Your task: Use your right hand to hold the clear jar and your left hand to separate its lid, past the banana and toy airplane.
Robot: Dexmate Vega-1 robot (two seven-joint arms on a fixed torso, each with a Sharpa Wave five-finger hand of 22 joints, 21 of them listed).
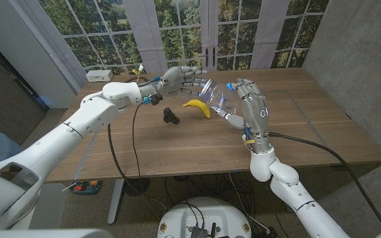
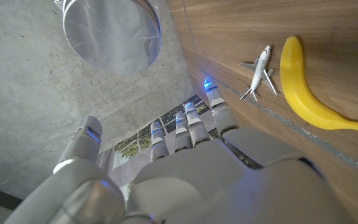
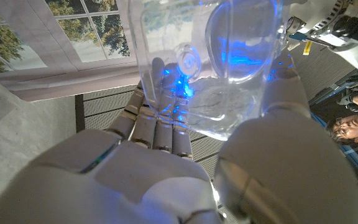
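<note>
My right hand (image 1: 251, 111) grips the clear jar (image 1: 213, 96) and holds it on its side above the table, lid end pointing at my left hand. In the right wrist view the jar (image 3: 210, 62) sits between the thumb and fingers (image 3: 157, 134). My left hand (image 1: 181, 77) hovers just short of the lid (image 2: 110, 34), fingers apart and holding nothing; a gap shows between the fingertips (image 2: 211, 93) and the lid. The yellow banana (image 1: 198, 107) lies on the table under the jar. Beside the banana (image 2: 309, 93) lies the small white toy airplane (image 2: 261, 71).
A black ribbed object (image 1: 170, 116) lies left of the banana. A white box (image 1: 99, 75) sits at the table's back left corner (image 1: 91, 86). A person (image 3: 353, 127) shows at the edge of the right wrist view.
</note>
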